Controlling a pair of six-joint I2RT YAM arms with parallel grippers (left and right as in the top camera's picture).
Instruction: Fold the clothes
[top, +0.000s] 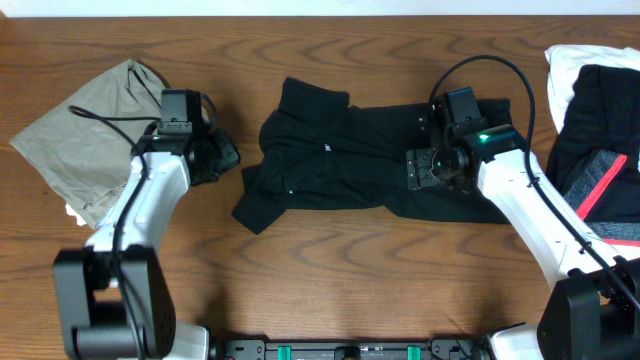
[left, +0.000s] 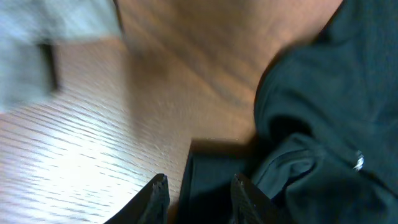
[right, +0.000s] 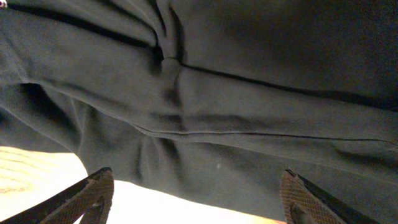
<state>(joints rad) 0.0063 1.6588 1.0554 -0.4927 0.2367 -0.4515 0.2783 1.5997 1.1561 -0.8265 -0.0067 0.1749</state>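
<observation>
The clothes in the middle are a crumpled black garment (top: 330, 160) with a tiny white mark, lying on the wooden table (top: 330, 260). My left gripper (top: 228, 155) sits at its left edge. In the left wrist view its jaws (left: 200, 198) stand apart, with the dark edge of the black garment (left: 323, 93) showing between and beyond the fingertips. My right gripper (top: 432, 166) hovers over the garment's right part. In the right wrist view it (right: 198, 190) is wide open above the black fabric (right: 217, 93), holding nothing.
An olive-grey garment (top: 90, 135) lies folded at the far left, blurred in the left wrist view (left: 37, 50). At the far right a white garment (top: 580, 65) lies under a black one with a pink-red band (top: 605, 180).
</observation>
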